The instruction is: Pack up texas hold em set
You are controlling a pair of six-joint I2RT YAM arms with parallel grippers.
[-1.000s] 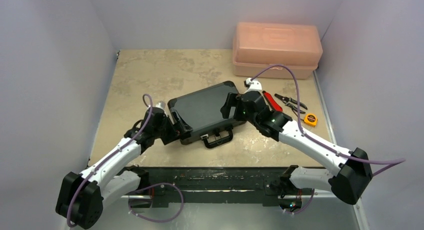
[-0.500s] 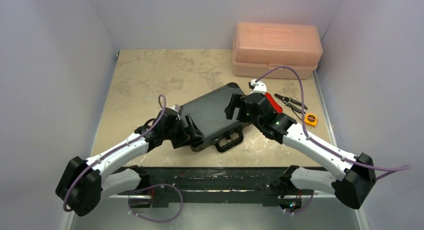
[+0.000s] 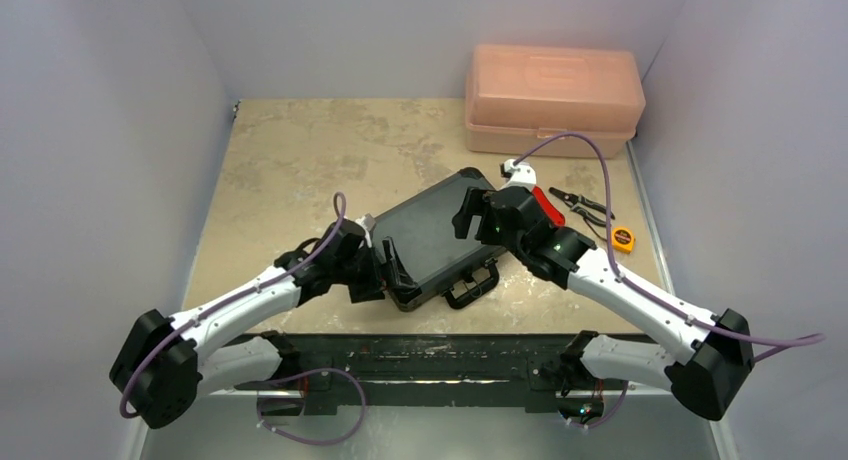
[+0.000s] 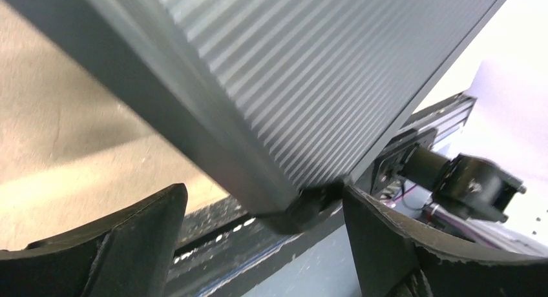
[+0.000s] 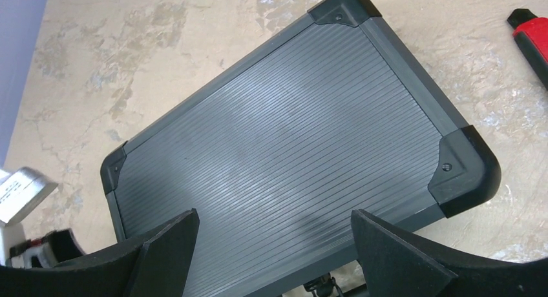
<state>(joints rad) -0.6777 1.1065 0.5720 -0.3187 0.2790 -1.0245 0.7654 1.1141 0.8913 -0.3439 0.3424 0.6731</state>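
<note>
The texas hold em set shows as a black ribbed case [image 3: 435, 235], closed and lying at an angle on the table, its handle [image 3: 470, 288] toward the near edge. My left gripper [image 3: 393, 272] is open at the case's near left corner. In the left wrist view that corner [image 4: 304, 206] sits between the wide-apart fingers [image 4: 136, 245]. My right gripper [image 3: 468, 212] hovers open over the lid's right part. In the right wrist view the lid [image 5: 291, 148] fills the space between the spread fingers [image 5: 400, 258]. The contents are hidden.
A pink translucent toolbox [image 3: 553, 98] stands at the back right. Red-handled pliers [image 3: 545, 202], dark pliers [image 3: 582, 205] and a small yellow tape measure [image 3: 621, 239] lie right of the case. A black rail [image 3: 430, 352] runs along the table's near edge.
The left arm has moved to the right against the case. The case has slid right and turned, with its handle now further right and nearer the front edge. The right gripper shifted slightly right.
</note>
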